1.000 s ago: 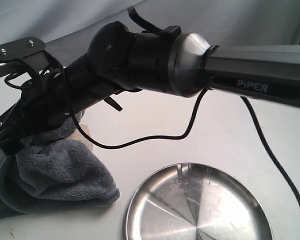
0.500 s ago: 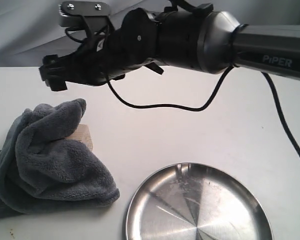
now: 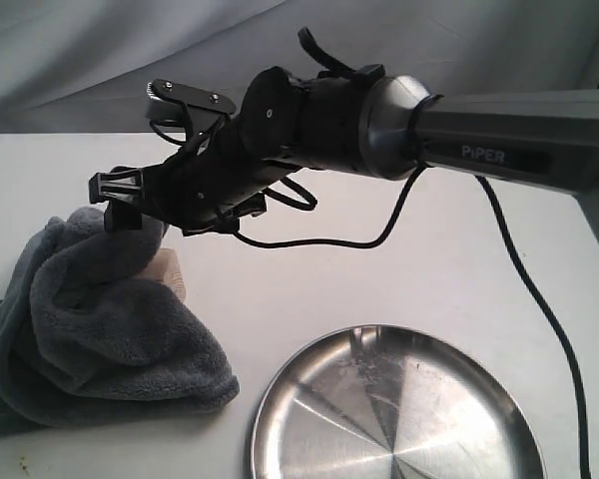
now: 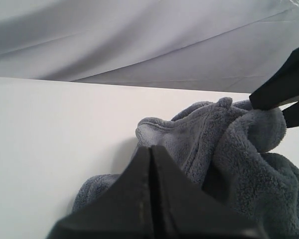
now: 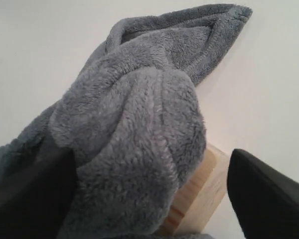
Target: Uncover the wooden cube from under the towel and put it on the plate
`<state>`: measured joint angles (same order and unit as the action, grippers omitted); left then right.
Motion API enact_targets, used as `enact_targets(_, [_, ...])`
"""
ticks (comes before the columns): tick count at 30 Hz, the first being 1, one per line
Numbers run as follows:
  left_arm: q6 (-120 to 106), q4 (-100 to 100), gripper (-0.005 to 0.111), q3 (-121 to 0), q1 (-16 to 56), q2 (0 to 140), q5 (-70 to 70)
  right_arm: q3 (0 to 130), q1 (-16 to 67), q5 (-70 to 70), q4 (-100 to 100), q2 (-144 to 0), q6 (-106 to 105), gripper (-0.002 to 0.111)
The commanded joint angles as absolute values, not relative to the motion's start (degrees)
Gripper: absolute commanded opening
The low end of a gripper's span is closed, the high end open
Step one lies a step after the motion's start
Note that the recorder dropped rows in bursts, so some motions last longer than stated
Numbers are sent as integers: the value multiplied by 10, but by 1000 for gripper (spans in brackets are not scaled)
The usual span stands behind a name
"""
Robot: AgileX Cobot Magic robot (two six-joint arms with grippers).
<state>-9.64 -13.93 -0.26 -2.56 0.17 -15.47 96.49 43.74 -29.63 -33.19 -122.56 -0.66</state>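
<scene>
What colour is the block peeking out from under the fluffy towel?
Pale tan wood with faint grain lines. The wooden cube shows best in the right wrist view.

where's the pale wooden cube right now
In the exterior view the pale wooden cube sits at left, mostly buried under the plush grey-blue towel, one corner peeking out toward the shiny steel plate.

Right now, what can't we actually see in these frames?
- wooden cube: only one corner shows in the right wrist view and a sliver in the exterior view; the towel covers the rest.
- plate: near rim cut off by the exterior view's bottom edge.
- towel: left part runs off the exterior view's edge.
- left gripper: not in the exterior view; in the left wrist view it hides part of the towel.
</scene>
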Motion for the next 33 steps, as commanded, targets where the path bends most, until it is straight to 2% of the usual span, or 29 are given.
enact_targets(1, [-91, -142, 0, 0, -21, 0, -149, 968, 451, -290, -341, -1226, -16, 56])
enact_targets(6, [-91, -142, 0, 0, -21, 0, -149, 968, 474, -264, -341, -1226, -60, 19])
enact_targets(9, [-91, -142, 0, 0, -21, 0, -149, 968, 487, -255, -341, -1222, -105, 2])
enact_targets(22, [-91, -142, 0, 0, -21, 0, -149, 968, 534, -250, -496, -1210, -270, 0])
enact_targets(33, [-91, -142, 0, 0, -21, 0, -149, 968, 577, -297, -506, -1211, -374, 0])
